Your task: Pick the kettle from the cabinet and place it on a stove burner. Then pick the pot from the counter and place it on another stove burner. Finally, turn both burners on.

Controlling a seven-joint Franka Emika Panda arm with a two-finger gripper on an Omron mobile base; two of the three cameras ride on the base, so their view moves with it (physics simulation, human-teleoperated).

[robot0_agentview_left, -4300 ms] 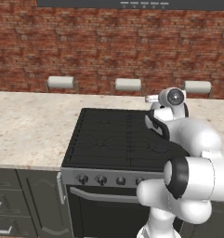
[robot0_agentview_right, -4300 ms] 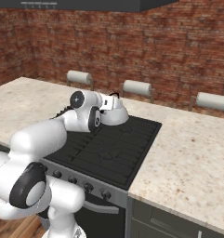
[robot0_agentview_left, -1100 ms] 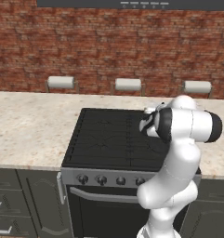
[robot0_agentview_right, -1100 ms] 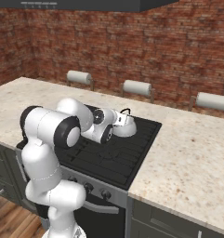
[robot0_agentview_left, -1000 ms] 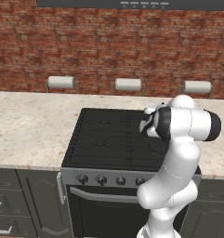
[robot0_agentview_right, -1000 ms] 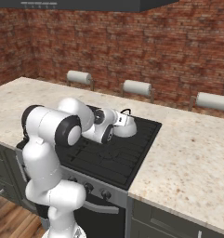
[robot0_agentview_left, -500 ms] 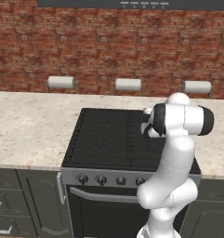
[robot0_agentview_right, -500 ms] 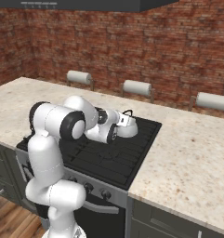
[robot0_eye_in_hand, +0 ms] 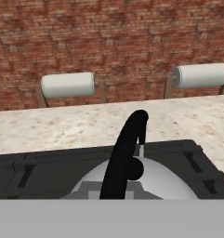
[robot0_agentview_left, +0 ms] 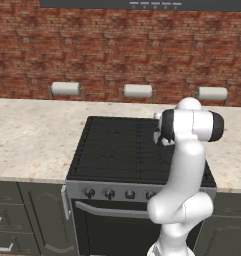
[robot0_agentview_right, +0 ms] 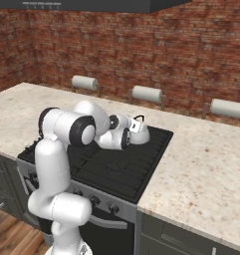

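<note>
A red brick wall [robot0_agentview_right: 191, 55] stands straight ahead of the hand, with three pale rolls on holders along its foot; two of them show in the hand view, one roll [robot0_eye_in_hand: 68, 84] ahead to the left and another roll [robot0_eye_in_hand: 200, 75] ahead to the right. Below the wall the beige speckled tabletop [robot0_agentview_left: 32, 135] runs to both sides of the hand and carries on behind the stove in a strip just ahead of the hand. The steel range [robot0_agentview_left: 117, 200] sits under the hand, its row of knobs [robot0_agentview_left: 108, 193] on the front face well behind and below the hand. Its flat black cooktop [robot0_agentview_right: 121, 169] with grated burners spreads beneath the hand and back toward the robot's base. The white arm [robot0_agentview_right: 66, 129] bends over the left part of the cooktop in the right base view and reaches toward the far right corner. There the kettle [robot0_agentview_right: 140, 133] rests on the far right burner, right at the hand [robot0_agentview_right: 132, 125]. In the hand view its silvery dome [robot0_eye_in_hand: 160, 183] lies directly below and in front of the hand, with the thin black arched handle [robot0_eye_in_hand: 127, 151] rising up the middle and the black lid knob [robot0_eye_in_hand: 135, 169] beside it. The hand is closed tight, its fingers at the top of the kettle's handle; the grip itself is hidden from every view, so I cannot tell whether it clamps the handle.
</note>
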